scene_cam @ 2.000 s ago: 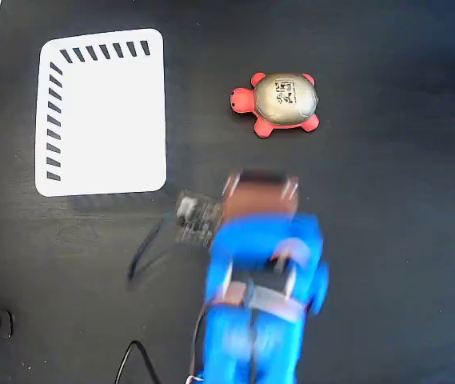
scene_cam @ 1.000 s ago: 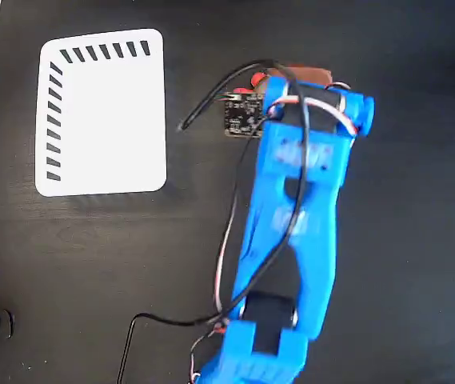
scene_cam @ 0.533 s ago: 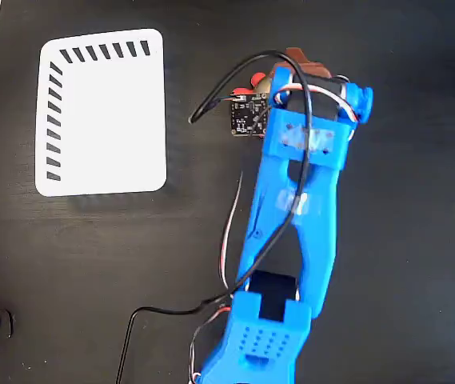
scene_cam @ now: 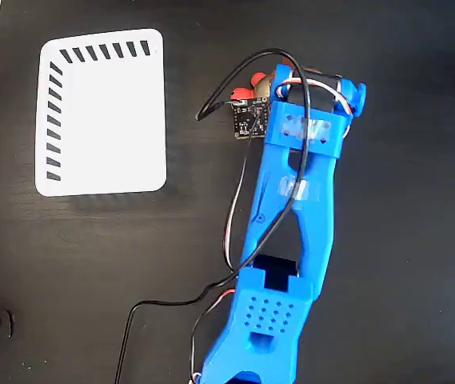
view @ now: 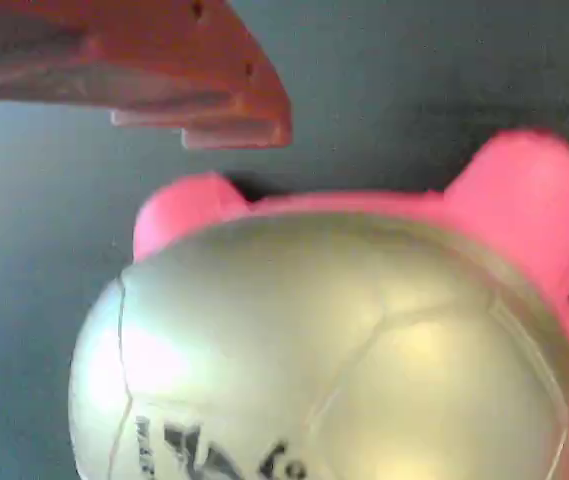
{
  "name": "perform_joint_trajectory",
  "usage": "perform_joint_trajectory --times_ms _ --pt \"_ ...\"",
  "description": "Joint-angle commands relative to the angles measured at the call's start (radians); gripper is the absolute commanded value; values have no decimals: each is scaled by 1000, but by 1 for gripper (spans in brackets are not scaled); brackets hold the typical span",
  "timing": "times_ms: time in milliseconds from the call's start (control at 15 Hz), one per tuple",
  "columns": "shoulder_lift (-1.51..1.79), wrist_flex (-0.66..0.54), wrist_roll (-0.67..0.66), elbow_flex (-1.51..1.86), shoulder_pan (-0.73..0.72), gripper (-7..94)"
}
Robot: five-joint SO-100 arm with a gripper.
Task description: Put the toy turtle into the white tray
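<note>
Blue printed arm [scene_cam: 295, 208] reaches from the 6 o'clock edge of the black desk [scene_cam: 403, 240] toward 12 o'clock in the fixed view, its wrist directly over the toy turtle [scene_cam: 253, 85], of which only a red-coral head and a sliver of shell show at the arm's 10 o'clock. White tray [scene_cam: 103, 112] lies well apart at 9 o'clock of the turtle, and nothing rests on it. In the wrist view the grey-gold shell fills the lower frame, coral feet at 10 and 2 o'clock, and one orange-red finger [view: 164, 75] of the hand stands beyond the shell at 11 o'clock, apart from it. The second finger is out of sight, so whether the hand is spread or closed cannot be told.

Step in hand, by judgement: the approach to grasp. The next move calls for lowering so the fingers straddle the dome, closing, lifting, then carrying toward 9 o'clock.
</note>
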Motion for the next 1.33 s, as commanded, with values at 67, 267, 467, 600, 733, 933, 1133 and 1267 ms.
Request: perform_joint_trajectory --times_ms 67,267,467,600,733,933,1133,1267 --pt "3 3 -9 -101 9 62" --pt "-48 17 -9 -153 5 62" --pt "-60 18 -6 -156 -2 54" --pt "-60 18 -2 -156 -6 42" --pt "-60 18 12 -158 -9 19" --pt "-54 18 23 -153 -6 0" --pt "-41 18 34 -158 3 0" --pt "54 18 52 -112 11 0"
